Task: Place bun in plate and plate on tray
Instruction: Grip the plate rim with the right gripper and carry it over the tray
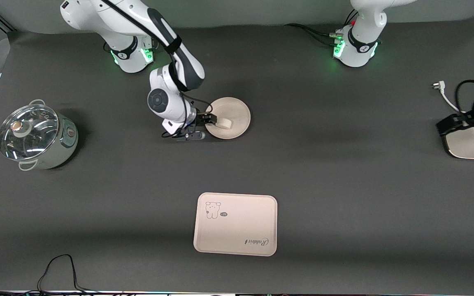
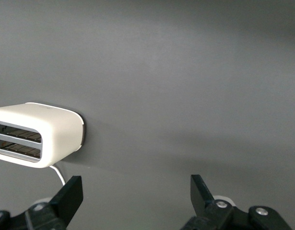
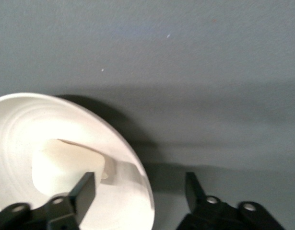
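The round cream plate (image 1: pixel 233 109) lies on the dark mat, farther from the front camera than the tray (image 1: pixel 235 224). The small cream-white bun (image 1: pixel 224 123) lies in the plate. My right gripper (image 1: pixel 209 119) is open and low at the plate's rim. In the right wrist view one finger (image 3: pixel 85 190) is over the plate (image 3: pixel 22 120) beside the bun (image 3: pixel 61 165), and the other is outside the rim, so the gripper (image 3: pixel 140 189) straddles it. My left gripper (image 1: pixel 451 122) moves open and empty at the left arm's end of the table; its own view shows it (image 2: pixel 136 191) open.
A white toaster (image 1: pixel 467 144) with a white cord stands under the left gripper; it also shows in the left wrist view (image 2: pixel 41 129). An off-white pot with a glass lid (image 1: pixel 35 137) stands at the right arm's end. A black cable (image 1: pixel 62 267) lies by the front edge.
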